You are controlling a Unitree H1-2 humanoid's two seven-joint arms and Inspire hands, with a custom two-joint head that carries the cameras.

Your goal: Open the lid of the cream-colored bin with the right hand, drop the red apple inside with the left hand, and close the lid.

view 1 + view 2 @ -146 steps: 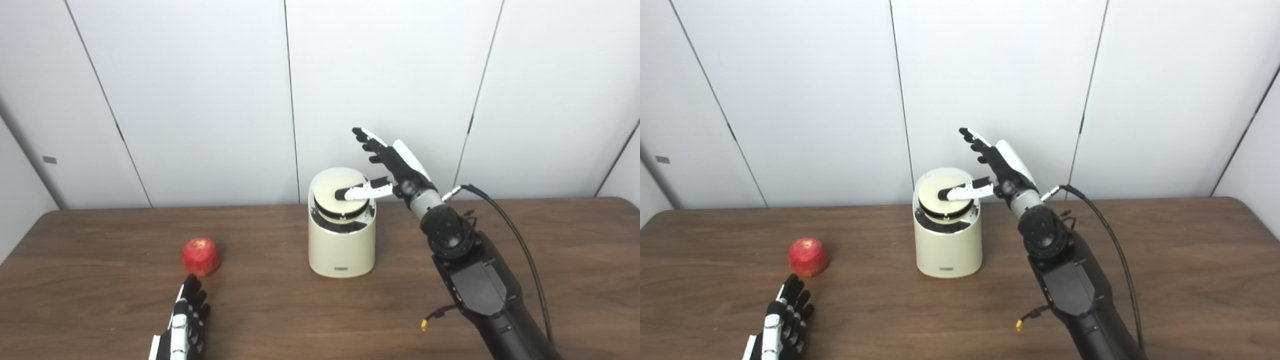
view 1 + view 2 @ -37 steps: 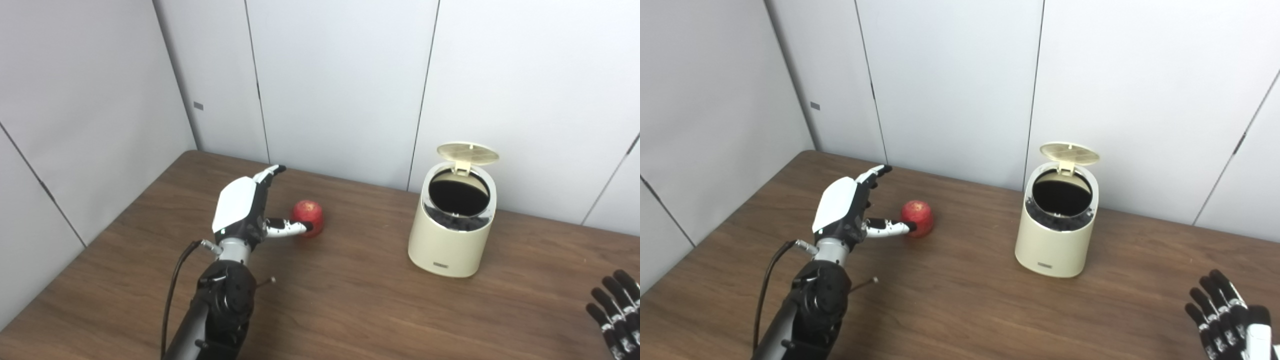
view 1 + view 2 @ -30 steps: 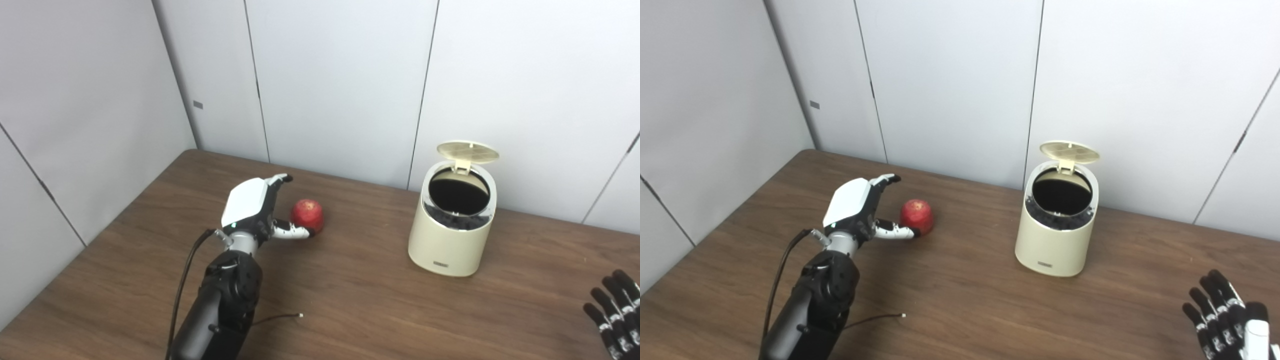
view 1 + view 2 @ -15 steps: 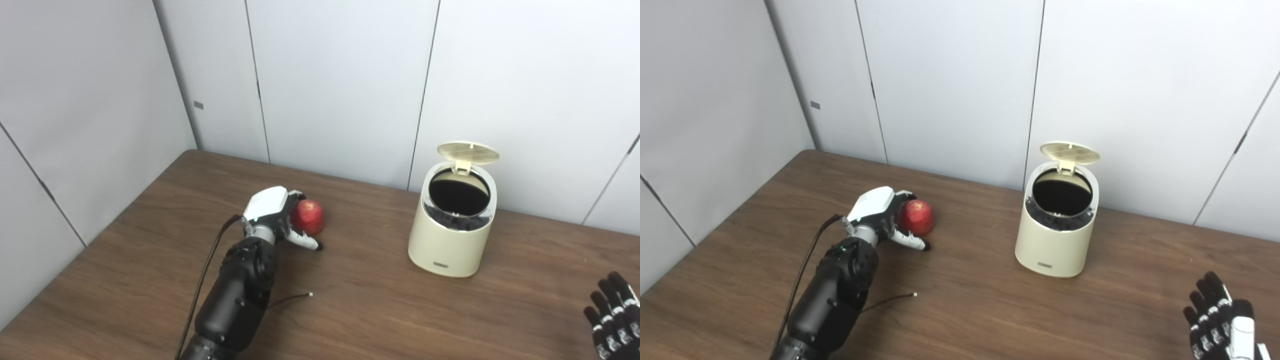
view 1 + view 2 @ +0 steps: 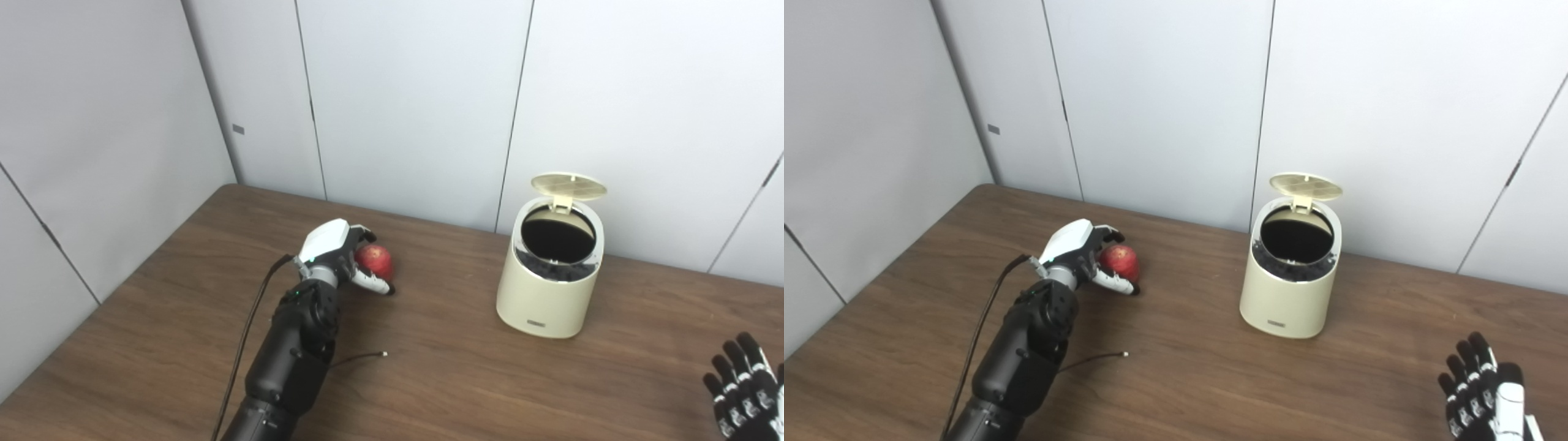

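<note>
The red apple (image 5: 378,261) rests on the brown table (image 5: 465,380) left of centre. My left hand (image 5: 334,252) is wrapped around it from the left, with fingers curled over the top and the thumb across the front. The cream-colored bin (image 5: 547,297) stands to the right, about a hand's length from the apple. Its round lid (image 5: 568,185) is tipped up at the back, and the dark inside shows. My right hand (image 5: 1479,392) lies low at the bottom right corner, fingers spread, holding nothing.
White wall panels (image 5: 404,104) close off the table at the back and on the left. A thin loose cable (image 5: 361,356) from the left arm lies on the wood in front of the apple.
The lid went from being pressed by the right hand to standing up, and the right hand withdrew to the lower right. The left hand reached the apple and curled its fingers round it. The camera turned left.
</note>
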